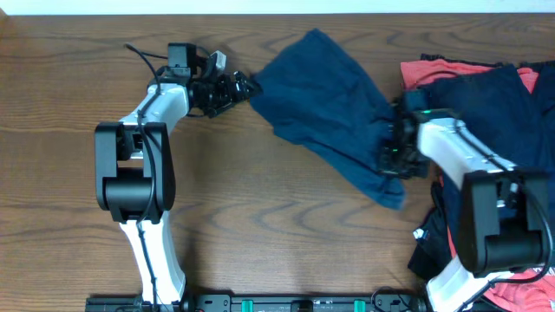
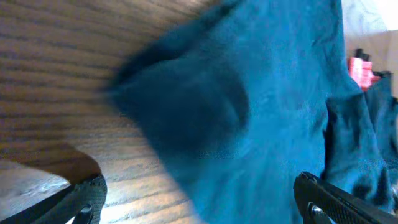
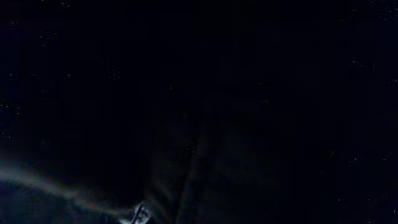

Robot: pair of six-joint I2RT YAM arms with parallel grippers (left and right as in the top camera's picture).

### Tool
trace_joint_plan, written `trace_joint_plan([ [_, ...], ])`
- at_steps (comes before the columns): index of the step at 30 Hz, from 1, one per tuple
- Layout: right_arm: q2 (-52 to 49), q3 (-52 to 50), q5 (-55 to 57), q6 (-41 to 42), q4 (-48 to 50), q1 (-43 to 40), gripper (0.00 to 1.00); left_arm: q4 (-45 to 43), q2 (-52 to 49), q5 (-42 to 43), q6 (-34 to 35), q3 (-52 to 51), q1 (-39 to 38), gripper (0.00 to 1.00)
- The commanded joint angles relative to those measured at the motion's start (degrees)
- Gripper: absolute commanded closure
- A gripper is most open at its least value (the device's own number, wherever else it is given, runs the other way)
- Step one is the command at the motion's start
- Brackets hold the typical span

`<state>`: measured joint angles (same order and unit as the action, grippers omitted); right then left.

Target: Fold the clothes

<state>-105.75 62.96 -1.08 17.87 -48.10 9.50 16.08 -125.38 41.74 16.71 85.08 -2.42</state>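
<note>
**A:** What's hard to make out here?

**B:** The right wrist view is nearly black, with dark cloth filling it and one faint pale streak at the lower left (a fold or a seam, I can't tell which). From overhead, the right tool (image 1: 392, 149) is sunk into the right-hand edge of the navy garment (image 1: 325, 95). Its fingers are hidden under its own wrist and the bunched fabric.

**A:** Is it closed?

**B:** Yes, fully closed. I can't tell whether any cloth is pinched in it.

**A:** And the other one?

**B:** The left tool (image 1: 245, 87) is spread wide and holds nothing. It sits just beside the garment's upper left corner, left of centre in the overhead frame. In its own blurred view, one fingertip (image 2: 339, 202) is at the lower right and the other at the lower left. The navy cloth lies ahead of them, spreading from the middle of the frame to the upper right.

**A:** Where are the rest of the clothes?

**B:** There's a pile of clothes (image 1: 486, 87) at the right edge of the worktop (image 1: 69, 173), cut off by the frame and partly covered by the right arm. It's mostly navy, with a coral-red garment (image 1: 442, 62) showing along its top. The spread garment runs diagonally from upper centre down towards that pile.
</note>
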Motion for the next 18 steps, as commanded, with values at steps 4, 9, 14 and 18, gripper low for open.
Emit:
trace_joint_plan([
  [4,-2.91,-1.09,-2.99,1.42,-1.44,5.88,0.99,-0.39,-2.08,-4.92,-0.26,1.03,-3.30,0.02],
  [9,-2.89,-1.09,-2.99,1.40,-2.60,5.66,0.99,-0.33,-3.54,-4.96,0.15,1.03,-4.33,0.53],
  [14,-2.89,-1.09,-3.02,1.38,-2.78,5.66,0.99,-0.35,-3.65,-5.66,1.62,1.03,-3.91,0.94],
  [18,-2.89,-1.07,-3.06,1.40,-2.40,5.11,0.99,2.36,-3.65,-8.87,3.54,1.03,-2.71,0.94],
])
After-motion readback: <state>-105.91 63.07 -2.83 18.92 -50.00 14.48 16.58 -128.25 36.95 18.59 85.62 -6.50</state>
